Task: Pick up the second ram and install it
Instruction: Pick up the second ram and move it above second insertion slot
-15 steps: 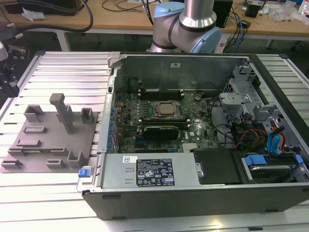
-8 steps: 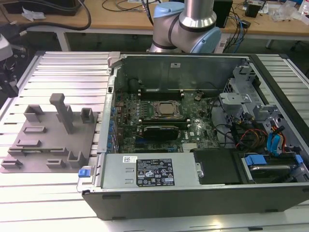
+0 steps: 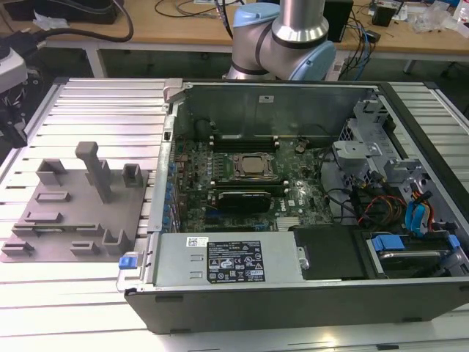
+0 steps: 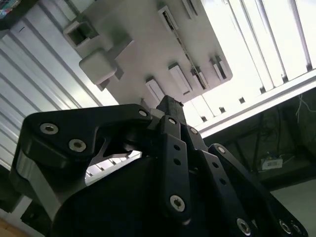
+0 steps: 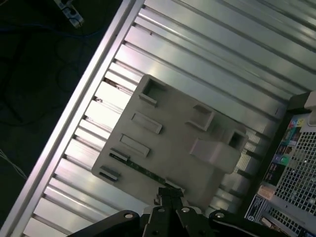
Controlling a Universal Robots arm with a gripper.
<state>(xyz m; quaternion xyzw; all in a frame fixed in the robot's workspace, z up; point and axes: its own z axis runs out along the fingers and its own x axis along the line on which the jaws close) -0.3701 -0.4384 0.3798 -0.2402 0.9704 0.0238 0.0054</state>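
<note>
Fingertips of the black end effector (image 5: 168,196) look pressed together on nothing, above the grey plastic fixture plate (image 5: 170,136). The second ram (image 5: 140,170), a thin green circuit-board stick, lies in this plate just beside the tip, its long axis along the plate's edge. In the exterior view the plate sits at nine o'clock from the open black computer case (image 3: 293,297).

The fixture plate (image 3: 73,213) is plain grey. The table (image 3: 88,103) is silver, ribbed in parallel stripes. The motherboard (image 3: 300,198) is green (case (image 3: 293,301): black). The second ram (image 5: 140,169) is dark green. The gripper (image 4: 170,106) is black, and the arm (image 3: 286,40) silver and pale blue.
</note>
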